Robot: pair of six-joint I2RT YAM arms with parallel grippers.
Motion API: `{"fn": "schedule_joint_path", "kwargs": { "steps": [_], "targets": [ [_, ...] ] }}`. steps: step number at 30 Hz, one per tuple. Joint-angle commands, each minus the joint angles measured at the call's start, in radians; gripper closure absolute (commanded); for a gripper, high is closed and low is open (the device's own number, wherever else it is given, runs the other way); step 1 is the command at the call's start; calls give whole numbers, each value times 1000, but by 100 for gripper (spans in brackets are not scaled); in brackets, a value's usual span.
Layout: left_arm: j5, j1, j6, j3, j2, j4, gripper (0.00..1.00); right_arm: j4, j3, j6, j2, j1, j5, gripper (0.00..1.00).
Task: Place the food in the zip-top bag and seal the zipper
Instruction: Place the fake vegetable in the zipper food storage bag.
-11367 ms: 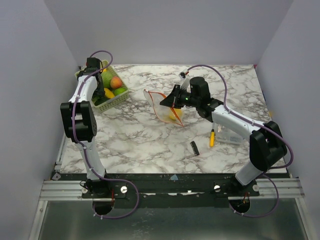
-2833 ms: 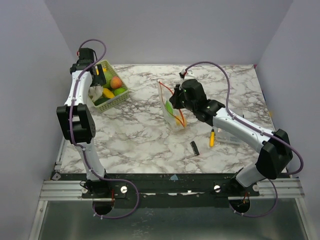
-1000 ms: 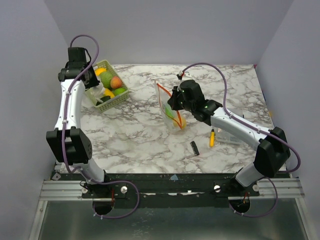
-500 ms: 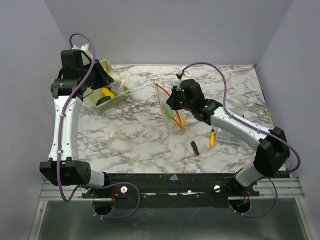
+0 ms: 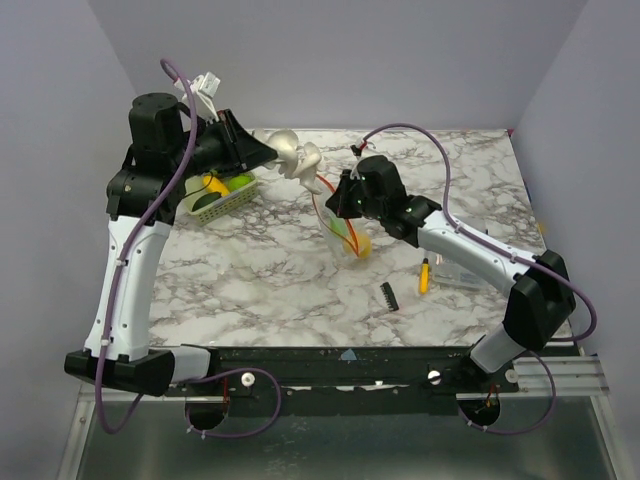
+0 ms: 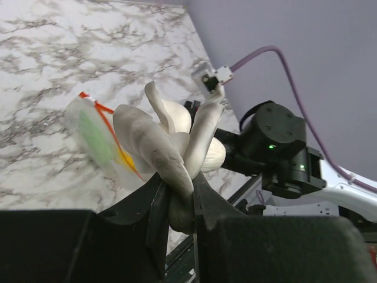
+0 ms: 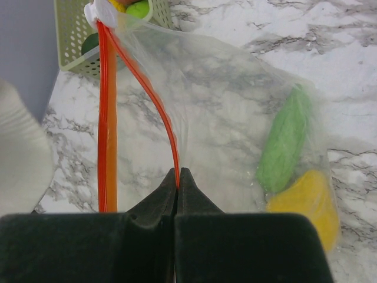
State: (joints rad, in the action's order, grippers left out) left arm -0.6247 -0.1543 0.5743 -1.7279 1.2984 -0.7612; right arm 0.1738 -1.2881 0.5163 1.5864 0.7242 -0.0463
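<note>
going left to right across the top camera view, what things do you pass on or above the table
light green slotted basket → whitish toy vegetable held aloft → clear floppy zip-top bag → small black ridged piece → yellow-handled screwdriver → clear rigid plastic box

I log a yellow-handled screwdriver (image 5: 424, 274) on the marble surface (image 5: 270, 270). Relative to it: clear rigid box (image 5: 458, 271) touching right, black ridged piece (image 5: 389, 295) near left, green slotted basket (image 5: 222, 207) far left.
</note>
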Motion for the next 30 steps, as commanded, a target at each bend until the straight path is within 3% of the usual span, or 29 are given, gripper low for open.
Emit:
{"fn": "schedule_joint_path", "kwargs": {
  "steps": [1,9,15,22,30],
  "targets": [
    [-98,-25,126,-7,-45,174,100,-5,-33,61,15,-4,31,100],
    [-108,-60,271,233,-100,455,100,-22,-13,216,-17,-21,39,99],
    [-112,-76,379,445,-121,658,100,-95,33,368,-34,-57,148,99],
    [-95,-101,389,577,-132,687,100,-164,75,461,-52,-95,169,99],
    [-36,-128,325,614,-122,550,100,-271,96,479,-57,-95,219,99]
  ]
}}
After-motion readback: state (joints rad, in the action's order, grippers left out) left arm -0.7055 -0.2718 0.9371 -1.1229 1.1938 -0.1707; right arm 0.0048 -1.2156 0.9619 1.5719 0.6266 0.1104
